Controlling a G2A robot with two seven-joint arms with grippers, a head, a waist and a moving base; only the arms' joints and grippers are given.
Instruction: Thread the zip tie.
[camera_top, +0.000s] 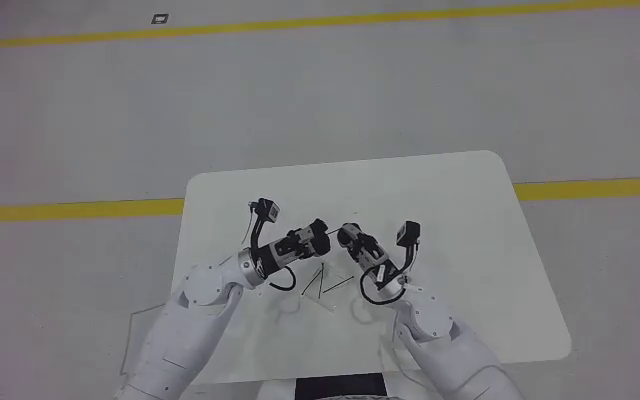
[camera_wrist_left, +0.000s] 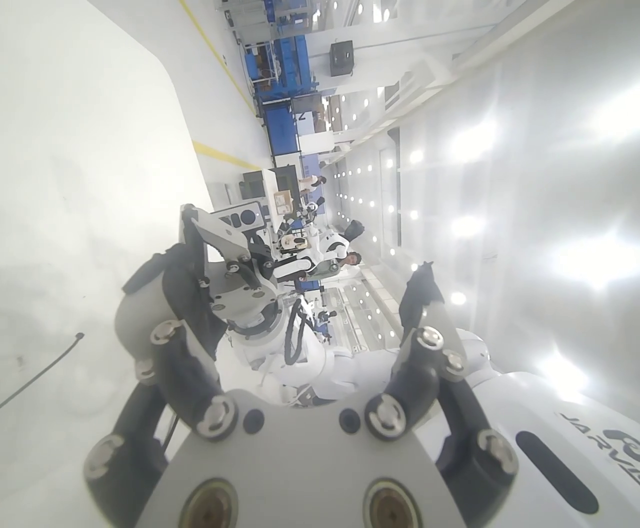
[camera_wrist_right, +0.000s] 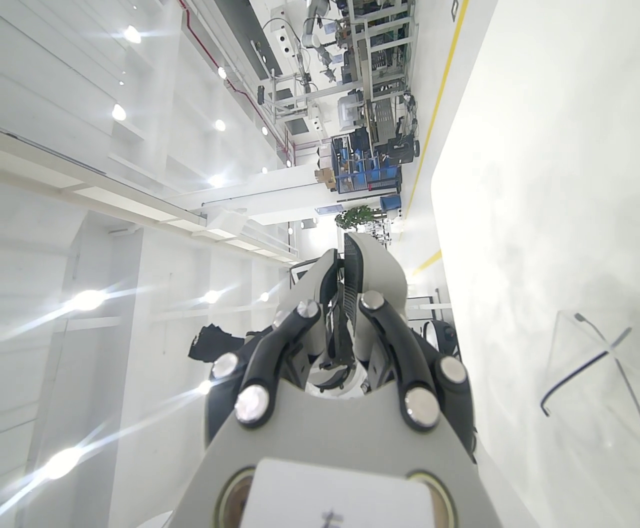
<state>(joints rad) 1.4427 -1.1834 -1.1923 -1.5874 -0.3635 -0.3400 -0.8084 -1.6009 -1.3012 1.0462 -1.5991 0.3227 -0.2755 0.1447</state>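
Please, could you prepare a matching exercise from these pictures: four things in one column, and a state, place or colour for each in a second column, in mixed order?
1. left gripper
2. right gripper
3. loose zip ties
4. floor stripe

A. yellow
B. lying on the table
C. wide open
D. shut

Pairs: 1-C, 2-D, 3-B, 4-A

The left gripper (camera_top: 320, 238) and the right gripper (camera_top: 346, 236) are seen in black on grey, silver-bolted bodies. Near them, thin black zip ties (camera_top: 325, 283) are laid on a plain white table (camera_top: 480, 250). Beyond, grey floor (camera_top: 300, 100) is crossed by yellow lines (camera_top: 300, 22).
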